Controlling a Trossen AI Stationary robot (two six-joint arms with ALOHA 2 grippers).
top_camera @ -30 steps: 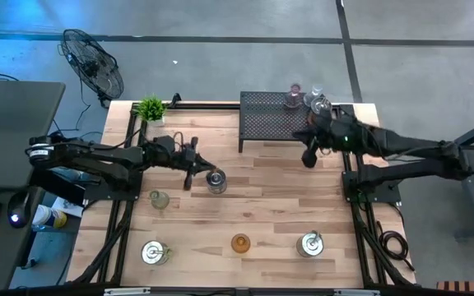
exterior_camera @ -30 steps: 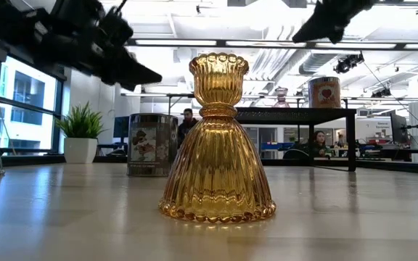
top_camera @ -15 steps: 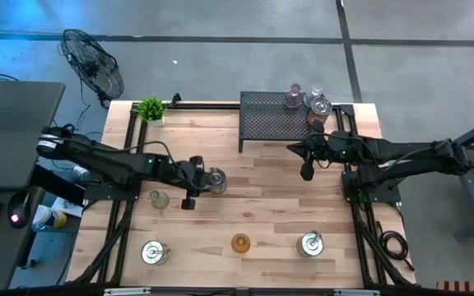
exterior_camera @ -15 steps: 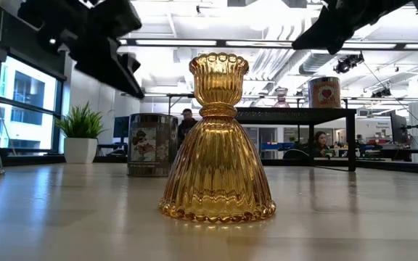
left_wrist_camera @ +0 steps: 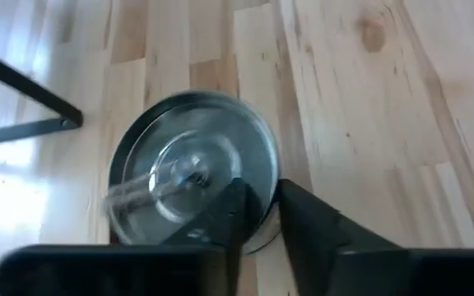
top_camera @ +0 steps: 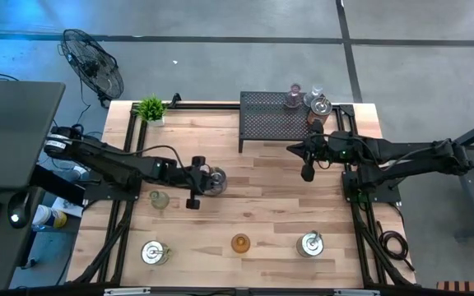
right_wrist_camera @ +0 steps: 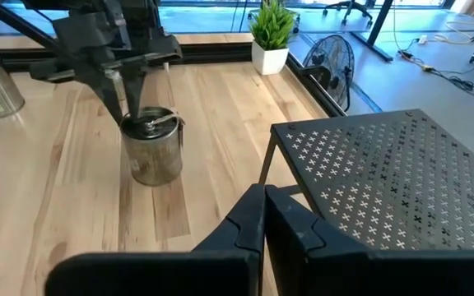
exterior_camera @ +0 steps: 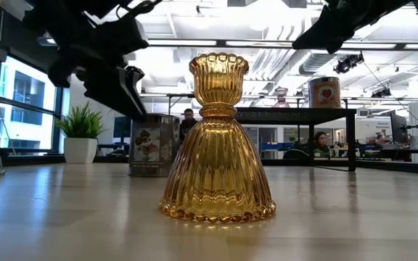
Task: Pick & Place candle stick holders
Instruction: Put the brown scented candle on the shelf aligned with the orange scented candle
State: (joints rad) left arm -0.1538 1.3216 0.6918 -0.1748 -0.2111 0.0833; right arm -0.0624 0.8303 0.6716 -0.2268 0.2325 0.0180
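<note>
A squat silver tin can stands on its base on the wood table [top_camera: 270,205], left of the middle; it also shows in the left wrist view [left_wrist_camera: 183,177] and the right wrist view [right_wrist_camera: 152,146]. My left gripper [top_camera: 207,178] is down on its rim, fingers nearly together. My right gripper [top_camera: 307,172] hangs shut and empty in the air, just near of the black mesh rack [top_camera: 278,122]. An amber glass holder [top_camera: 239,242] stands near the front edge, a pale green one [top_camera: 159,199] at the left. My left gripper [left_wrist_camera: 271,199] stands over the silver can's rim [left_wrist_camera: 275,168], one finger [left_wrist_camera: 233,205] inside the can and one [left_wrist_camera: 307,218] outside it. The fingers come from above, pointing down. The can stands upright on the table.
Two more silver cans [top_camera: 153,252] [top_camera: 309,244] stand near the front edge. A pink glass holder [top_camera: 293,96], a clear one [top_camera: 315,95] and a silver can [top_camera: 320,106] stand on the rack's right end. A potted plant [top_camera: 151,108] stands at the far left.
My left gripper has gone toward the table's near edge, tipped to point down and come down on the silver can, which has stayed in place. My right gripper has drawn back from the rack toward the near edge.
</note>
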